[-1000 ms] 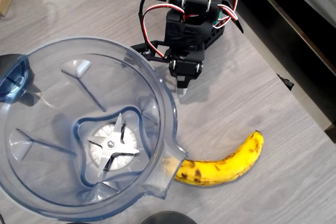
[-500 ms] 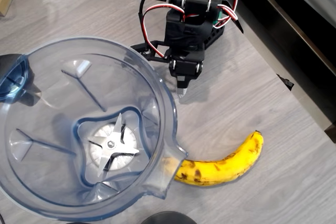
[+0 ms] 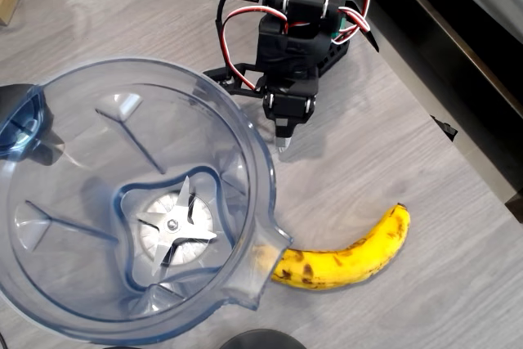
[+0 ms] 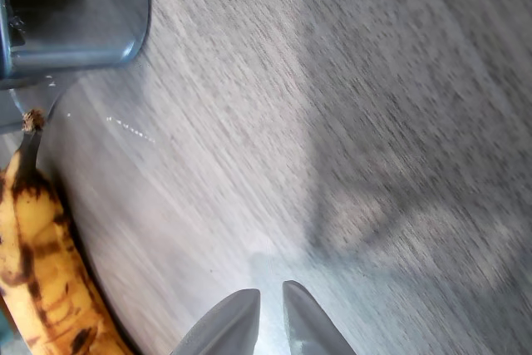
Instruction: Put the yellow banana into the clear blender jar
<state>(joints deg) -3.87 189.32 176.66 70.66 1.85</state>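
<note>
The yellow banana (image 3: 347, 257) lies on the grey wooden table, its spotted left end tucked under the pour spout of the clear blender jar (image 3: 122, 120); in the wrist view the banana (image 4: 41, 272) runs along the left edge. The jar stands at the left, with a metal blade (image 3: 174, 224) at its bottom. My gripper (image 3: 283, 145) hangs beside the jar's right rim, well above the banana in the picture, fingertips nearly together and holding nothing. In the wrist view the gripper (image 4: 270, 298) points at bare table.
The arm's black base (image 3: 315, 6) with red and white wires stands at the table's back. The table edge (image 3: 458, 153) runs diagonally on the right. A dark blender base (image 4: 75, 10) shows at the upper left of the wrist view.
</note>
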